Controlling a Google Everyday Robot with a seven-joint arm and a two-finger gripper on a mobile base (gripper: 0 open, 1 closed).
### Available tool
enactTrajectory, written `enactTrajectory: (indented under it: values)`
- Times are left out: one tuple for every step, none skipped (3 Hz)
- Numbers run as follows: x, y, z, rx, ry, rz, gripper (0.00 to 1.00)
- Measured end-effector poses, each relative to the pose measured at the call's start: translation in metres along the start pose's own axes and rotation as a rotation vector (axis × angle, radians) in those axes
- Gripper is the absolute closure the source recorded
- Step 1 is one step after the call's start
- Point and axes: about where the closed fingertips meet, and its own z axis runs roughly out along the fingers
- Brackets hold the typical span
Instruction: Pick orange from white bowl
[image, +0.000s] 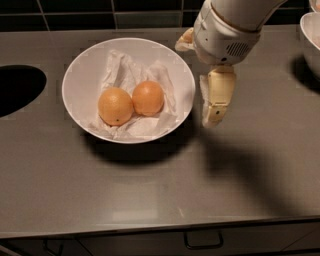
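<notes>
The white bowl (75, 75) stands on the grey counter left of centre, lined with crumpled white paper. Two fruits lie in it side by side. The orange (148, 98) is the deeper reddish-orange one on the right. A paler yellow-orange fruit (115, 106) with a small dark dot touches it on the left. My gripper (211, 120) hangs from the white arm, pointing down, just outside the bowl's right rim and above the counter. It holds nothing. It is apart from the orange, to its right.
A dark round hole (17, 90) is cut in the counter at the left edge. A second white bowl (312, 40) shows at the right edge. A dark tiled wall runs along the back. The counter's front edge has a drawer handle (202, 242) below it.
</notes>
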Motion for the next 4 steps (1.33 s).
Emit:
enactTrajectory:
  values:
    - [-0.016,-0.017,0.02,-0.032,-0.026,-0.065,0.0]
    - [-0.028,-0.029,0.035,-0.055,-0.044,-0.111,0.0]
    - [-0.028,-0.029,0.035,-0.054,-0.044,-0.111,0.0]
    - [-0.037,-0.036,0.043,-0.072,-0.058,-0.148,0.0]
